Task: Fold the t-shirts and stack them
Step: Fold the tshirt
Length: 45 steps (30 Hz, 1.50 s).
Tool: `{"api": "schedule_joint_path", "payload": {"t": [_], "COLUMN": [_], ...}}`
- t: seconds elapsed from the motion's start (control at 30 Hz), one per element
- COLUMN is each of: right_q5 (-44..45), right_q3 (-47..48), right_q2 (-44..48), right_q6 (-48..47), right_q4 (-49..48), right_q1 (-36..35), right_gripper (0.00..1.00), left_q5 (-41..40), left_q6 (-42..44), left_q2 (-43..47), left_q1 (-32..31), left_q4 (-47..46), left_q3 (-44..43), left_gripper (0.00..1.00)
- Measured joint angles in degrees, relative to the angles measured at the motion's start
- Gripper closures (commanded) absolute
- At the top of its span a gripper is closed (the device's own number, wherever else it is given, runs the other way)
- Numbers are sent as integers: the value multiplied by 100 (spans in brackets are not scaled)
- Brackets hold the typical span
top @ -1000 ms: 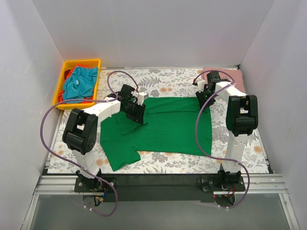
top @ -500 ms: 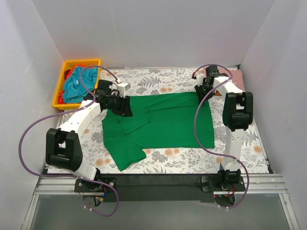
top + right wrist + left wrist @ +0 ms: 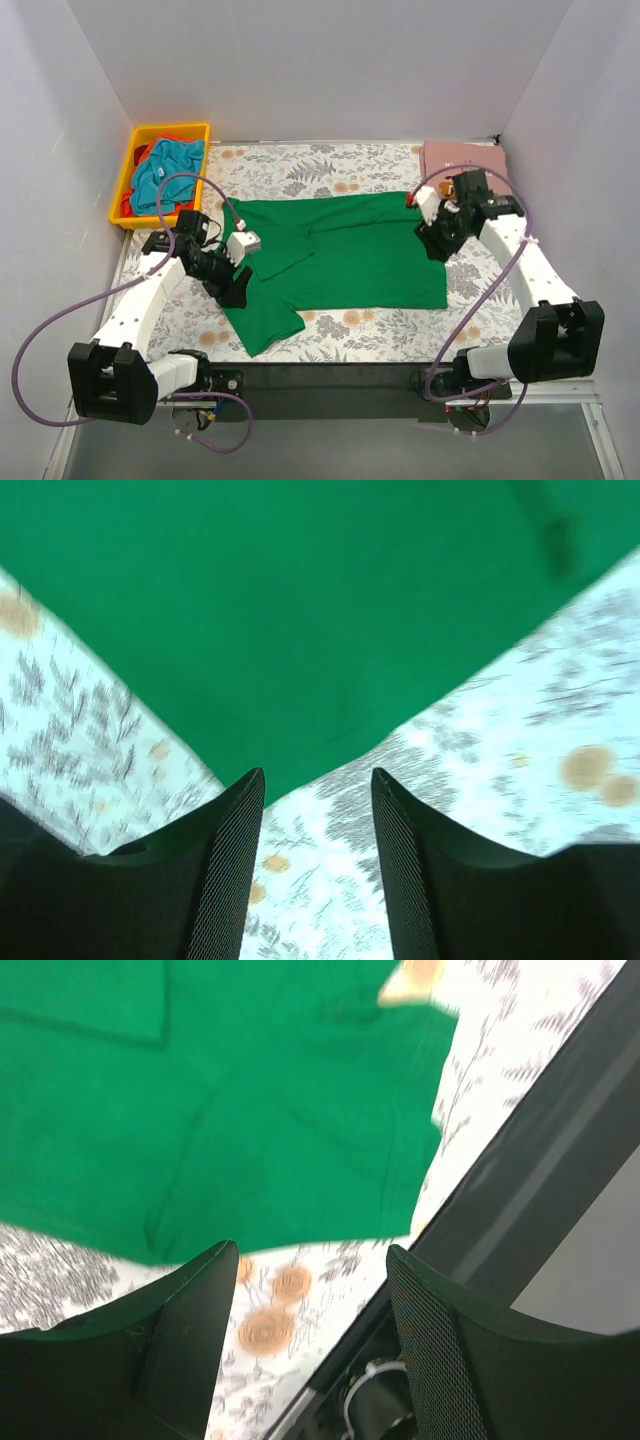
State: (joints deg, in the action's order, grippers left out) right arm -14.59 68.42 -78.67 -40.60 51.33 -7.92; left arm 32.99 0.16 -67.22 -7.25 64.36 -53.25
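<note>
Both arms pulled back toward 6 o'clock since a second ago. The left fingers (image 3: 190, 1340) left the inner corner of the shirt's folded flap, and the right fingers (image 3: 225, 880) came off the shirt's far-right corner. Both pairs went from narrow to wide.

Now: the green t-shirt (image 3: 340, 255) lies spread flat in the middle of the tabletop, long side running 9 to 3 o'clock. One sleeve sticks out toward 7 o'clock and a small flap is folded over near the 9 o'clock end.

Left fingers sit at the shirt's 8 o'clock side, over the sleeve. They stand wide with nothing between them; the wrist view shows green cloth and floral cover through the gap, blurred. Right fingers sit at the shirt's 3 o'clock edge, also wide and holding nothing, above the corner of the green cloth.

Surface: a floral patterned cover (image 3: 330, 170), white with grey leaves and orange blooms, fills the tabletop. A black rail (image 3: 330, 375) runs along the 6 o'clock edge with the arm bases on it.

Yellow bin (image 3: 125, 175) is at 10 o'clock, with the teal t-shirt (image 3: 165, 172) on top and a red t-shirt (image 3: 127, 205) showing under it. The pink t-shirt (image 3: 460, 155) lies flat at 1 o'clock; its print is only partly visible.

Room: plain white walls (image 3: 300, 60) close in at 9, 12 and 3 o'clock. Purple cables (image 3: 45, 330) loop off both arms.
</note>
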Motion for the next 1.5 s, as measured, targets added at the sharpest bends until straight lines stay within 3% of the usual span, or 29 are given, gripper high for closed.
{"api": "schedule_joint_path", "payload": {"t": [0.23,0.63,0.83,1.17,1.37,1.5], "right_q5": [544,1224,1353,1705,1766,1788], "right_q3": [-2011,-2881,-3213,-3300,-3268,-3237], "right_q2": [334,608,535,575,518,472], "right_q6": [-308,-382,-404,-398,-367,-348], "right_q4": [101,-782,-1137,-1397,-1421,-1419], "right_q1": [-706,-909,-984,-1047,-1054,-1054], "right_gripper": [49,49,61,98,99,99], "left_q5": [-413,-625,-695,-1069,-1456,-1784], "left_q6": [411,452,527,780,680,667], "left_q2": [37,-28,-20,439,627,715], "left_q1": [0,0,0,-369,-966,-1373], "left_q4": [122,-223,-426,-1119,-1709,-2048], "left_q3": [415,625,903,1862,2262,2514], "left_gripper": [42,41,42,44,49,66]}}
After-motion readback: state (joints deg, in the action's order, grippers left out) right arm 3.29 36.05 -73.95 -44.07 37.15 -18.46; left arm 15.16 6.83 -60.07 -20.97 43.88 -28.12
